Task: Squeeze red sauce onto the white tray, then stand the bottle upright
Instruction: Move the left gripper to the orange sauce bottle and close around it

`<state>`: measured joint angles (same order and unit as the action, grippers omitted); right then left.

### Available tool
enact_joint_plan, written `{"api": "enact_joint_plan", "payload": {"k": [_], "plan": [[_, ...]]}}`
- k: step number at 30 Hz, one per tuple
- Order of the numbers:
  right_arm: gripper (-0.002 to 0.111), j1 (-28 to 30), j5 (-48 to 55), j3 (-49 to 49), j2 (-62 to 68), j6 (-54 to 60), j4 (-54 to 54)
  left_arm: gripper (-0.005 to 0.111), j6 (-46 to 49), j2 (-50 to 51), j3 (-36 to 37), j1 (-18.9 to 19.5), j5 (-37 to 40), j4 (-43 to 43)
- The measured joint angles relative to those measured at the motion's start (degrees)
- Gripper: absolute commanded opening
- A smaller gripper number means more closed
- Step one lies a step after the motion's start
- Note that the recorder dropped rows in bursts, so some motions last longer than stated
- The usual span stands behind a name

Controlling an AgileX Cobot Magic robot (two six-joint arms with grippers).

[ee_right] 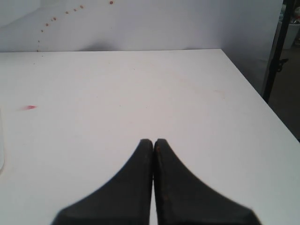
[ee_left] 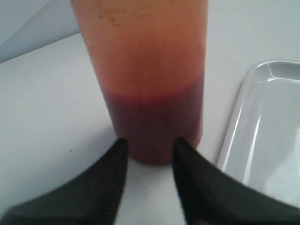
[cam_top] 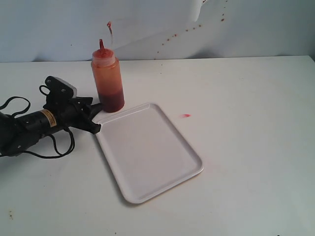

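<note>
The bottle stands upright on the table just behind the white tray's far left corner. It is translucent orange with a red nozzle, and dark red sauce fills its lower part. My left gripper lies low on the table, open, with its fingertips just short of the bottle's base and nothing between them. In the left wrist view the bottle fills the frame just beyond the left gripper, and the tray's rim is beside it. The tray's surface is plain white. My right gripper is shut and empty.
A tiny pinkish-red speck lies on the table to the right of the tray, and the right wrist view shows the speck too. Red spatter dots mark the back wall. The table's right edge drops off beside the right gripper.
</note>
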<state>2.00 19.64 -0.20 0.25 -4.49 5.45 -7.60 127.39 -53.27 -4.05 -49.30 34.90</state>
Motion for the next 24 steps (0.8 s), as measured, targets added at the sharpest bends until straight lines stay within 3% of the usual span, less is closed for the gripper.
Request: {"api": "enact_joint_plan", "payload": {"k": [1,2,15,21,24], "plan": [[0.0,0.0,0.0,0.0,0.0,0.0,0.0,0.098,-0.5,0.0,0.0,0.0,0.0,0.0],[0.0,0.0,0.0,0.0,0.0,0.0,0.0,0.105,-1.1,0.0,0.0,0.0,0.0,0.0],[0.0,0.0,0.0,0.0,0.0,0.0,0.0,0.104,-4.6,0.0,0.0,0.0,-1.8,0.2],[0.0,0.0,0.0,0.0,0.0,0.0,0.0,0.104,-7.3,2.7,-1.1,0.0,-7.4,-3.3],[0.0,0.0,0.0,0.0,0.0,0.0,0.0,0.104,-11.5,7.6,-5.2,0.0,-10.2,1.0]]}}
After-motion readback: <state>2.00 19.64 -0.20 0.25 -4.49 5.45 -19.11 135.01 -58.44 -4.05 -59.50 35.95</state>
